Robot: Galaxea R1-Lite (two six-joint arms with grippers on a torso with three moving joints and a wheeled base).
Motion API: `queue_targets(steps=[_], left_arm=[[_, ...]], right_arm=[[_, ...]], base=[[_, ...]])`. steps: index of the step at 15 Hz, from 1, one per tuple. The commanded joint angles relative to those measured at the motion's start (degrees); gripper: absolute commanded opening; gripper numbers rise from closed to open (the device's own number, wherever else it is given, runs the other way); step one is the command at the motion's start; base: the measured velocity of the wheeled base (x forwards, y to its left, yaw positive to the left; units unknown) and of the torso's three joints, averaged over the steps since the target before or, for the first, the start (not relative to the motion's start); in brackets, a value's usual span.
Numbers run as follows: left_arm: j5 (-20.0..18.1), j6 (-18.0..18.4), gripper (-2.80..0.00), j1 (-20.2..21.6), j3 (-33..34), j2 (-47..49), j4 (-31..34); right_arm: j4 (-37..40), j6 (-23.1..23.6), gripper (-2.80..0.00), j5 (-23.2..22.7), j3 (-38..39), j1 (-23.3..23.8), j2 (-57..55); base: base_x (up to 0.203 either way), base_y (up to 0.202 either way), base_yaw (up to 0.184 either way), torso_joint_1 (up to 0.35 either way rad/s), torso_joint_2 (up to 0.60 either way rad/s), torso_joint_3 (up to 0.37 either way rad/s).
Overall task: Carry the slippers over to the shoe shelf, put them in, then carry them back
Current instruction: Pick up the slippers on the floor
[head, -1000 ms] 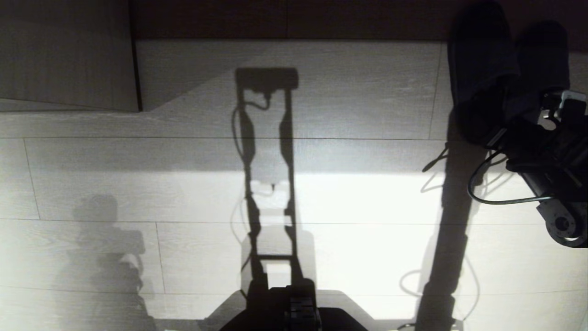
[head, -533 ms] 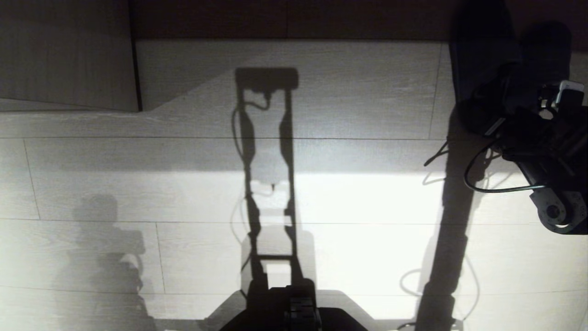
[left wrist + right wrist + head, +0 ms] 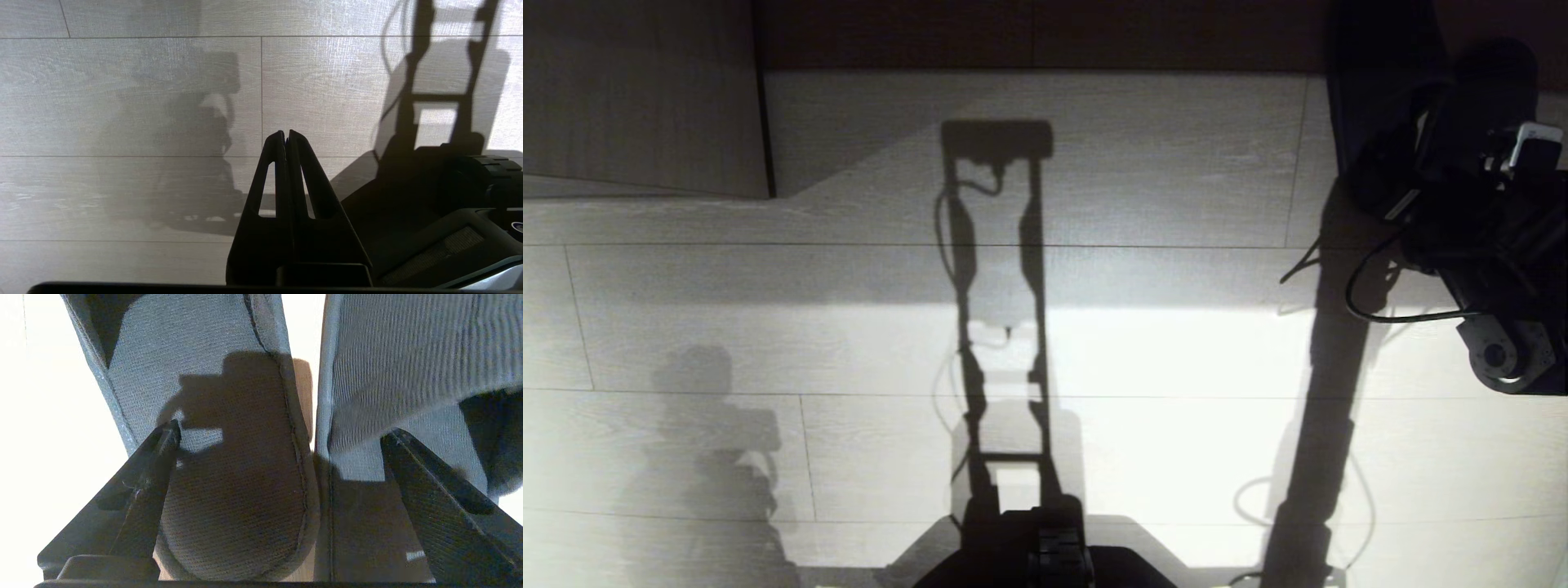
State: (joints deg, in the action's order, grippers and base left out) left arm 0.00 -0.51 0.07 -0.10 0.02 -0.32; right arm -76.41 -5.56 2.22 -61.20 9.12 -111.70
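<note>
While the right gripper fingers spread wide, the slippers lie between them.

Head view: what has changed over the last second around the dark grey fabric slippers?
The right gripper has pushed farther over the pair of dark charcoal-grey fabric slippers, its open fingers now straddling their heel ends; nothing is gripped yet. The left slipper shifted a little toward the top of the view; the pale wood-plank floor and the shut left gripper stayed put.
</note>
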Motion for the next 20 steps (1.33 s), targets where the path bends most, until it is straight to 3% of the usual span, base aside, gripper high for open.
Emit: queue_targets(steps=[1,20], left_arm=[[0.00,-0.02,-2.80,0.01,0.01,0.06,-0.03],[0.00,-0.02,-2.80,0.01,0.01,0.00,-0.03]], right_arm=[[-0.24,0.07,0.00,0.07,-1.34,0.02,-1.19],[0.67,0.11,0.00,-1.89,-10.60,4.08,-1.06]], base=[[0.000,0.000,0.000,0.000,0.00,0.000],[0.000,0.000,0.000,0.000,0.00,0.000]])
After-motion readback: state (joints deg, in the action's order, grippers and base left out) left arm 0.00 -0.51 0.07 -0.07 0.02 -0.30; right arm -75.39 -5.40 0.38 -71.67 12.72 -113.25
